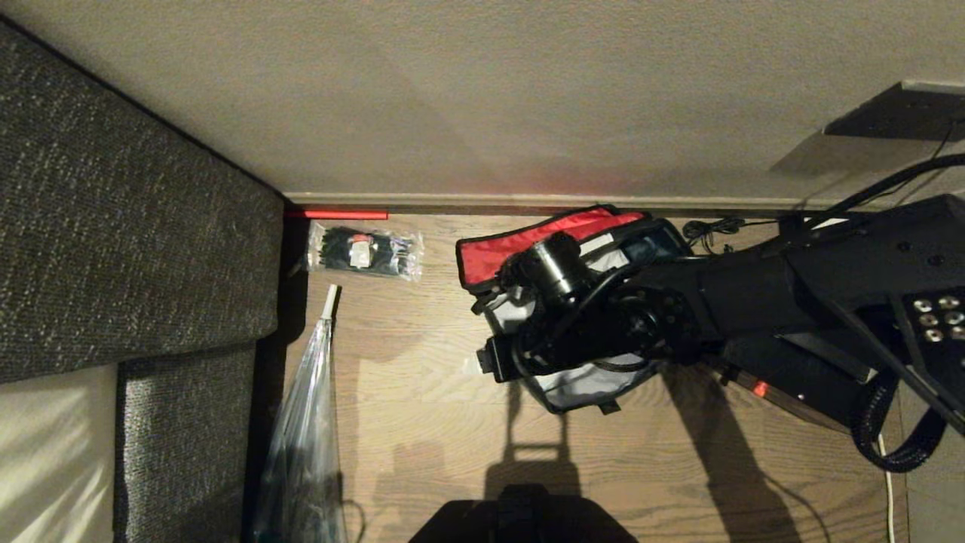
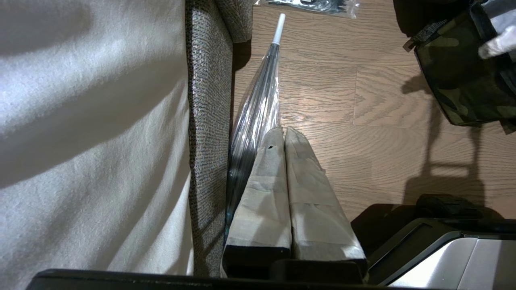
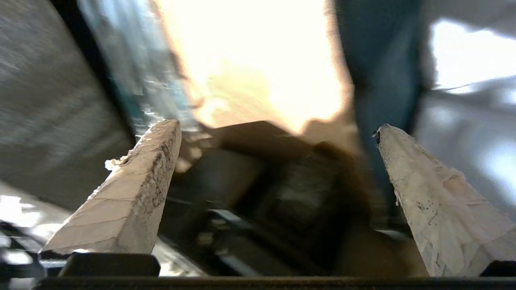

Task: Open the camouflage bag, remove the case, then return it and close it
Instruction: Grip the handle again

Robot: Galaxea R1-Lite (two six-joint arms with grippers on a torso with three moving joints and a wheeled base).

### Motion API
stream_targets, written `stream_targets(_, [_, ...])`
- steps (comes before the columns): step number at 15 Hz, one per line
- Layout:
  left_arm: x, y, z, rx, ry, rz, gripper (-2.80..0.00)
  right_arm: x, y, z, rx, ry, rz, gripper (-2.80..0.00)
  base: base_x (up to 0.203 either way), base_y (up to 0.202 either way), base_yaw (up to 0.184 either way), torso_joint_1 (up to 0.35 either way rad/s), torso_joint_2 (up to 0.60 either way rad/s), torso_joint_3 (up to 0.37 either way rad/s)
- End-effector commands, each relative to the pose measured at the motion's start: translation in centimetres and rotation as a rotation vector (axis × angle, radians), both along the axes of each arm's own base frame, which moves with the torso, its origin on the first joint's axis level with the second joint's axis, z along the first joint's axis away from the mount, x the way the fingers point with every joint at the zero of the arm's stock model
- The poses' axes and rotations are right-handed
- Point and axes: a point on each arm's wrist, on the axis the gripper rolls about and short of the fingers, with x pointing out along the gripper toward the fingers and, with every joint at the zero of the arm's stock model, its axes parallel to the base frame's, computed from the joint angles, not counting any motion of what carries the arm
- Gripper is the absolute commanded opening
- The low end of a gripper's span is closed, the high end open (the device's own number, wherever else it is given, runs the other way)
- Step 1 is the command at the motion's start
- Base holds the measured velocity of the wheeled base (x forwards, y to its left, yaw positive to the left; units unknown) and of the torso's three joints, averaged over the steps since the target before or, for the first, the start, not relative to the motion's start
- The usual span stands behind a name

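The camouflage bag (image 1: 580, 385) lies open on the wooden floor by the wall, its lid folded back to show red lining (image 1: 520, 245) and a pale grey interior. In the left wrist view its camouflage side (image 2: 463, 80) shows at the edge. The case (image 1: 799, 373), flat and black with a small red catch, lies on the floor just right of the bag, partly under my right arm (image 1: 678, 309). That arm reaches across the open bag. My right gripper (image 3: 278, 127) is open with nothing between its fingers. My left gripper (image 2: 284, 131) is shut and empty, parked high beside the sofa.
A grey sofa (image 1: 136, 211) fills the left side, with a clear folded umbrella (image 1: 301, 437) lying along it. A clear packet of black items (image 1: 366, 253) sits by the wall. Black cables are at the right.
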Motion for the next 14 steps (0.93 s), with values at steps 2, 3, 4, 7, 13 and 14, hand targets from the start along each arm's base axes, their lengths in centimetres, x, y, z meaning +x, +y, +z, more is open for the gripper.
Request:
stream_targets(2, [0.0,0.0,-0.1,0.0,0.0,0.001,-2.8,0.2,3.3,-0.1,0.045,0.062,-0.02,0.0,0.0,0.0,0.0,0.0,0.0,0.0])
stream_targets(3, [0.0,0.0,-0.1,0.001,0.0,0.002,-2.8,0.1,4.2,-0.1,0.06,0.075,-0.03,0.0,0.0,0.0,0.0,0.0,0.0,0.0])
stream_targets(4, [0.0,0.0,0.0,0.001,0.0,0.002,-2.8,0.2,5.0,0.2,0.076,0.07,-0.04,0.0,0.0,0.0,0.0,0.0,0.0,0.0])
stream_targets(7, [0.0,0.0,-0.1,0.001,-0.001,0.002,-2.8,0.5,6.5,-0.6,0.093,0.056,-0.046,0.0,0.0,0.0,0.0,0.0,0.0,0.0])
stream_targets(13, [0.0,0.0,-0.1,0.001,0.0,0.002,-2.8,1.0,4.8,2.0,0.123,-0.039,-0.121,0.0,0.0,0.0,0.0,0.0,0.0,0.0])
stream_targets(14, [0.0,0.0,-0.1,0.001,0.0,0.0,-2.8,1.0,3.6,3.8,0.147,-0.059,-0.137,0.0,0.0,0.0,0.0,0.0,0.0,0.0])
